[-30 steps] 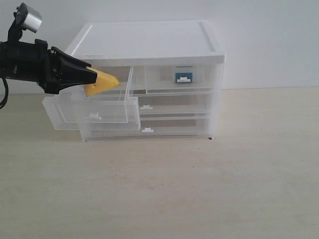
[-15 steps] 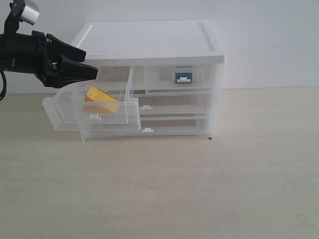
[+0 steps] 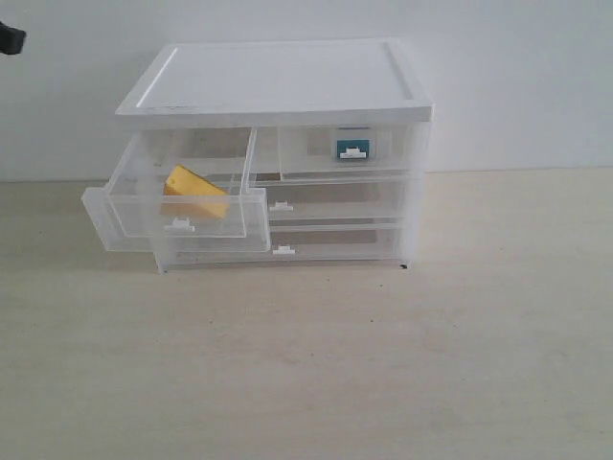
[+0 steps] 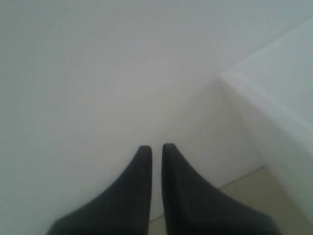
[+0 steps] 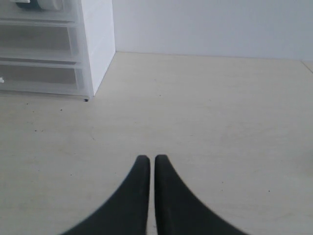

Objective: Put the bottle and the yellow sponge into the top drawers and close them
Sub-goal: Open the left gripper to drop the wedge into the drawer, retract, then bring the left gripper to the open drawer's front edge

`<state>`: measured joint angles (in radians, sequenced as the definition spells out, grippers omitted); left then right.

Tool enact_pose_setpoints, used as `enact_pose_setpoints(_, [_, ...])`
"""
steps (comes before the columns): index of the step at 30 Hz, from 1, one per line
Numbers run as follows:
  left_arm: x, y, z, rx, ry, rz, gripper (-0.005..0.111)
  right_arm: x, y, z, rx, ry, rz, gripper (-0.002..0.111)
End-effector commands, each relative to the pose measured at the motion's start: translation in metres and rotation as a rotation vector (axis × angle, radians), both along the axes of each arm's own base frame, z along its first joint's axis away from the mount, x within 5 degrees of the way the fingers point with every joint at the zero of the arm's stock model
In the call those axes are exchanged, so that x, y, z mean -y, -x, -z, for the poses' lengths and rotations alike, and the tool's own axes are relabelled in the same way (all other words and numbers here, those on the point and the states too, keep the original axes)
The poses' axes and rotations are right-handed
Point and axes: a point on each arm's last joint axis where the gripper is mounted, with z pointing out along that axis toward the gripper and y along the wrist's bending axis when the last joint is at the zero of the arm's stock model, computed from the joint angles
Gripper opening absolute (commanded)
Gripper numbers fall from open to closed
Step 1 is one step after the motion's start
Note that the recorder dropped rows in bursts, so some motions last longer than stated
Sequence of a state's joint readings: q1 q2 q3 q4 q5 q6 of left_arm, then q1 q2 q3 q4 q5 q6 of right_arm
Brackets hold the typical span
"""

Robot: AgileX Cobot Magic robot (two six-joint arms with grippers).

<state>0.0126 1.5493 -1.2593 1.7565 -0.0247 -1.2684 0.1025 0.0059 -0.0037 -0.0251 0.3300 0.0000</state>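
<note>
The yellow sponge (image 3: 194, 192) lies tilted inside the top left drawer (image 3: 124, 217), which stands pulled out. The top right drawer (image 3: 311, 158) is pushed in, and the teal bottle (image 3: 364, 145) shows through its front behind the tab handle. My left gripper (image 4: 156, 147) is shut and empty, facing the white wall beside the cabinet's top corner (image 4: 274, 93). Only a black scrap of that arm (image 3: 10, 39) shows at the exterior view's upper left edge. My right gripper (image 5: 148, 157) is shut with nothing in it, low over the table, away from the cabinet.
The white drawer cabinet (image 3: 278, 81) stands against the wall, with two full-width drawers (image 3: 326, 206) pushed in under the top ones. Its lower right corner (image 5: 88, 73) shows in the right wrist view. The pale wooden table (image 3: 383, 364) stretches in front.
The left gripper let go of the yellow sponge, which dropped into the open top left drawer. The arm then drew back up and left, almost out of the exterior view.
</note>
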Motion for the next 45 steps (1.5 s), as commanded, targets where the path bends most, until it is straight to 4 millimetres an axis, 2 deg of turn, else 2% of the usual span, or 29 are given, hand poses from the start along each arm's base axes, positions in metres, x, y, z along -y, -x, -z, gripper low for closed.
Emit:
enact_pose_setpoints(1, [-0.028, 0.013, 0.011, -0.003, 0.041, -0.314, 0.004, 0.0, 0.0, 0.0, 0.012, 0.005, 0.002, 0.001])
enact_pose_setpoints(3, [-0.034, 0.019, 0.026, -0.076, 0.031, -0.395, 0.004, 0.0, 0.0, 0.0, 0.012, 0.005, 0.002, 0.001])
enact_pose_setpoints(7, [-0.041, 0.027, 0.042, -0.234, -0.057, -0.465, 0.004, 0.0, 0.0, 0.0, 0.012, 0.005, 0.002, 0.001])
enact_pose_setpoints(12, [-0.043, 0.044, 0.063, -0.539, -0.063, -0.521, 0.004, 0.0, 0.0, 0.0, 0.012, 0.005, 0.002, 0.001])
enact_pose_setpoints(16, [-0.027, 0.064, 0.085, -0.795, 0.056, -0.414, 0.004, 0.0, 0.0, 0.0, 0.012, 0.005, 0.002, 0.001])
enact_pose_setpoints(20, [-0.013, 0.082, 0.093, -0.836, 0.175, -0.32, 0.004, 0.0, 0.0, 0.0, 0.012, 0.005, 0.002, 0.001])
enact_pose_setpoints(26, [-0.001, 0.114, 0.086, -0.828, 0.26, -0.246, 0.004, 0.0, 0.0, 0.0, 0.012, 0.005, 0.002, 0.001])
enact_pose_setpoints(33, [0.043, 0.144, 0.07, -0.872, 0.281, 0.027, 0.004, 0.0, 0.0, 0.0, 0.012, 0.005, 0.002, 0.001])
enact_pose_setpoints(38, [0.076, 0.153, 0.064, -0.878, 0.187, 0.326, 0.004, 0.0, 0.0, 0.0, 0.012, 0.005, 0.002, 0.001])
enact_pose_setpoints(42, [0.093, 0.154, 0.041, -0.785, 0.118, 0.586, 0.004, 0.0, 0.0, 0.0, 0.012, 0.005, 0.002, 0.001])
enact_pose_setpoints(45, [0.096, 0.147, 0.024, -0.723, 0.074, 0.63, 0.004, 0.0, 0.0, 0.0, 0.012, 0.005, 0.002, 0.001])
